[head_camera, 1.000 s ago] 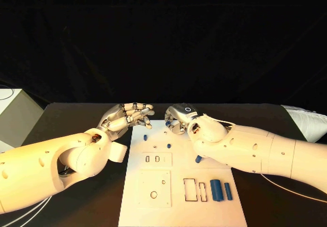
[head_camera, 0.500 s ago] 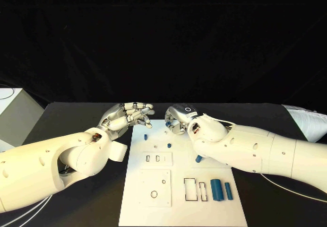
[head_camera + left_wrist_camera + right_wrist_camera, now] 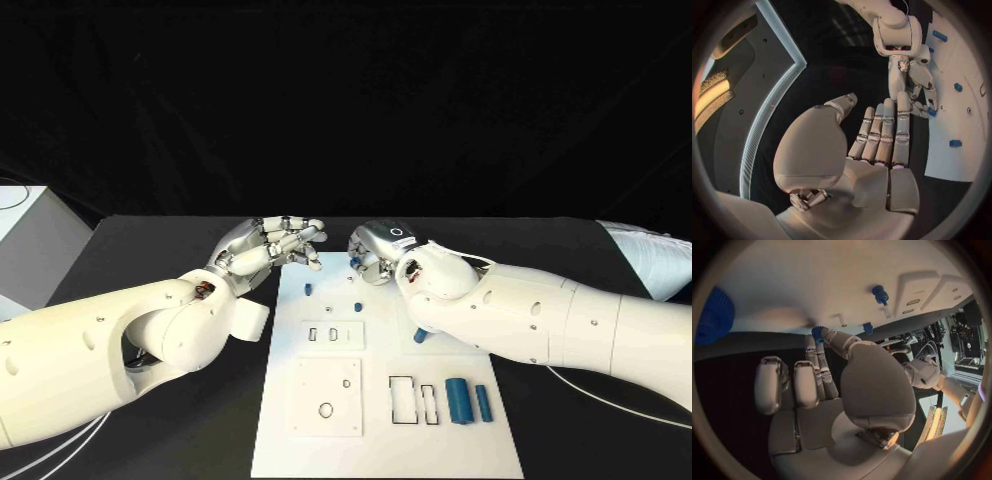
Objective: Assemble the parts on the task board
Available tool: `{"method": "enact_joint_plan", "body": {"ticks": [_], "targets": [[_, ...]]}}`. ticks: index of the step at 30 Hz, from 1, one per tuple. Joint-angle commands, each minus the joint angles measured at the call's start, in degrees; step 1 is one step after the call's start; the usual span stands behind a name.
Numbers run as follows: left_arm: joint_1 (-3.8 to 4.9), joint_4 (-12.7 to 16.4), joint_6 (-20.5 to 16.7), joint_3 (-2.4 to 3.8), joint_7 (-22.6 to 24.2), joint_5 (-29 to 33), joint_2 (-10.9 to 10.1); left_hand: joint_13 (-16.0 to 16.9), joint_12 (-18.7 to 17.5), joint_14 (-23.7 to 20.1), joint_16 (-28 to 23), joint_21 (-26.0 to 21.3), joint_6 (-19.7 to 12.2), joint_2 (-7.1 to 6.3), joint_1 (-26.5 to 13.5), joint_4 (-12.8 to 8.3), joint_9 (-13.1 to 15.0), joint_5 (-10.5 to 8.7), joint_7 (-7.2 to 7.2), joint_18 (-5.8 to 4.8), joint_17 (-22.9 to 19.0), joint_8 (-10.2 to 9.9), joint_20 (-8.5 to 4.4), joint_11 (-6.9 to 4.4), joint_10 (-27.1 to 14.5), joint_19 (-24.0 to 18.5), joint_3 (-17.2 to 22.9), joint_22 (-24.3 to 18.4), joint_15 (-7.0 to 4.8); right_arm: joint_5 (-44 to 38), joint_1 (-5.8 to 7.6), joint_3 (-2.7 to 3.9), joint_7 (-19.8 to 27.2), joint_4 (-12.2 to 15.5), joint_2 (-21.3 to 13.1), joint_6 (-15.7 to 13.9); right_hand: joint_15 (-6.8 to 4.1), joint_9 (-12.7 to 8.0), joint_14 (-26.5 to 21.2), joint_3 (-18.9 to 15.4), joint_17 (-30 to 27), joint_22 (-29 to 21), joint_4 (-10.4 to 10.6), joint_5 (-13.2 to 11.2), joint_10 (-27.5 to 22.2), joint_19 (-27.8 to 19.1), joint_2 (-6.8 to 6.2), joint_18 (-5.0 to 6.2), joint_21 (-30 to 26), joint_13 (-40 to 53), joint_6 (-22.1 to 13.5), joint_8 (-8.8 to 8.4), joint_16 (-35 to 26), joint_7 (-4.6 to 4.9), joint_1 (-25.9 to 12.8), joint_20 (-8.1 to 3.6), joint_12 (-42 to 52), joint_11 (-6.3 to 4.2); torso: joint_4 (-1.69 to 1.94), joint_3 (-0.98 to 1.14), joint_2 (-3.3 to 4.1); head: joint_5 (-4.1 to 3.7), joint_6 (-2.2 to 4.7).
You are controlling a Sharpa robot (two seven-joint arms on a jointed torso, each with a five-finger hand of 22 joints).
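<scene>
The white task board lies in the middle of the black table. My right hand hovers over its far end and pinches a small blue part between thumb and a finger; the same part shows in the left wrist view. My left hand is just left of the board's far corner, fingers half curled and thumb apart, holding nothing. A blue peg stands in the board, with a smaller blue piece beside it. A blue cylinder and a blue bar lie near the board's right edge.
Two empty rectangular slots sit left of the cylinder. A blue gear is on the board in the right wrist view. A white box stands at the table's left edge, a white bundle at its right.
</scene>
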Motion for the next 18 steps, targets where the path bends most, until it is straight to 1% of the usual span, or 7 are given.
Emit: {"method": "enact_joint_plan", "body": {"ticks": [1, 3, 4, 7, 11, 13, 18], "targets": [[0.06, 0.05, 0.84, 0.05, 0.29, 0.14, 0.08, -0.07, 0.24, -0.35, 0.3, 0.4, -0.34, 0.32, -0.06, -0.29, 0.05, -0.22, 1.73, 0.62, -0.05, 0.39, -0.14, -0.07, -0.3, -0.38, 0.14, 0.05, -0.15, 0.73, -0.08, -0.02, 1.35, -0.27, 0.17, 0.81, 0.73, -0.15, 0.47, 0.49, -1.28, -1.4, 0.11, -0.44, -1.7, -1.09, -0.59, 0.71, -1.16, -0.75, -1.24, -0.64, -0.83, 0.34, -0.58, 0.31, -0.35, 0.54, 0.06, 0.0, 0.02, 0.1, -0.08], [0.06, 0.05, 0.83, 0.05, 0.28, 0.14, 0.05, -0.07, 0.24, -0.35, 0.3, 0.4, -0.34, 0.32, -0.06, -0.29, 0.05, -0.22, 1.73, 0.62, -0.05, 0.39, -0.14, -0.07, -0.3, -0.38, 0.14, 0.05, -0.15, 0.96, -0.09, -0.02, 1.58, -0.4, 0.21, 0.68, 1.03, -0.22, 0.13, 0.68, -2.52, -2.74, 0.22, -0.46, -2.87, -1.83, -0.91, 1.01, -2.21, -1.12, -1.87, -1.03, -1.45, 0.7, -0.75, 0.57, -0.36, 0.89, 0.06, 0.0, 0.02, 0.1, -0.08], [0.06, 0.04, 0.83, 0.05, 0.27, 0.14, 0.04, -0.07, 0.24, -0.35, 0.3, 0.4, -0.34, 0.32, -0.06, -0.29, 0.05, -0.22, 1.73, 0.62, -0.05, 0.39, -0.14, -0.07, -0.3, -0.38, 0.14, 0.05, -0.15, 1.11, -0.1, -0.02, 1.75, -0.47, 0.22, 0.52, 1.35, -0.31, -0.38, 0.79, -4.28, -4.67, 0.31, -0.46, -4.31, -2.88, -1.27, 1.42, -3.71, -1.6, -2.48, -1.42, -2.38, 1.04, -0.91, 0.87, -0.36, 1.31, -0.02, -0.03, -0.02, 0.15, -0.13], [0.06, 0.03, 0.84, 0.05, 0.26, 0.14, 0.03, -0.07, 0.24, -0.35, 0.3, 0.4, -0.34, 0.32, -0.06, -0.29, 0.05, -0.22, 1.73, 0.62, -0.05, 0.39, -0.14, -0.07, -0.3, -0.38, 0.14, 0.05, -0.15, 1.36, -0.11, -0.03, 2.01, -0.5, 0.17, 0.04, 1.78, -0.44, -1.16, 0.52, -6.95, -7.9, 0.32, -0.51, -7.03, -4.6, -1.81, 2.12, -6.38, -2.58, -3.35, -2.07, -3.9, 1.37, -0.96, 1.33, -0.24, 1.82, -0.07, -0.03, -0.03, 0.21, -0.15], [0.06, 0.02, 0.85, 0.05, 0.25, 0.15, 0.0, -0.07, 0.24, -0.35, 0.3, 0.4, -0.34, 0.32, -0.06, -0.29, 0.05, -0.22, 1.73, 0.62, -0.05, 0.39, -0.14, -0.07, -0.3, -0.38, 0.14, 0.05, -0.15, 1.57, -0.12, -0.03, 2.28, -0.02, -0.28, -0.64, 1.88, -0.73, -1.65, -1.2, -9.22, -11.62, 0.32, -0.12, -9.59, -6.42, -2.13, 2.89, -9.68, -3.65, -4.94, -3.27, -5.21, 1.15, -0.78, 1.54, -0.02, 1.94, -0.05, -0.01, -0.04, 0.22, -0.16], [0.06, 0.0, 0.86, 0.05, 0.25, 0.16, -0.03, -0.07, 0.24, -0.35, 0.3, 0.4, -0.34, 0.32, -0.06, -0.29, 0.05, -0.22, 1.73, 0.62, -0.05, 0.39, -0.14, -0.07, -0.3, -0.38, 0.14, 0.05, -0.15, 1.61, -0.12, -0.03, 2.31, 0.5, -0.72, -1.08, 1.88, -0.81, -2.02, -2.66, -10.61, -13.11, 0.44, 0.86, -10.47, -7.06, -2.1, 3.18, -11.12, -4.08, -5.47, -3.74, -6.07, 1.09, -0.64, 1.51, 0.21, 1.89, -0.03, 0.0, -0.06, 0.21, -0.21], [0.06, -0.15, 0.86, 0.05, 0.26, 0.18, -0.19, -0.07, 0.24, -0.35, 0.3, 0.4, -0.34, 0.32, -0.06, -0.29, 0.05, -0.22, 1.73, 0.62, -0.05, 0.39, -0.14, -0.07, -0.3, -0.38, 0.14, 0.05, -0.15, 1.8, -0.11, -0.01, 2.02, 3.54, -3.61, -2.5, 1.71, -0.88, -2.34, -5.44, -12.22, -14.61, 0.67, 1.25, -11.46, -7.52, -1.87, 3.42, -12.74, -4.5, -6.1, -4.35, -7.09, 0.77, -0.08, 1.39, 0.67, 1.73, -0.15, 0.07, -0.16, 0.27, -0.04]]}}
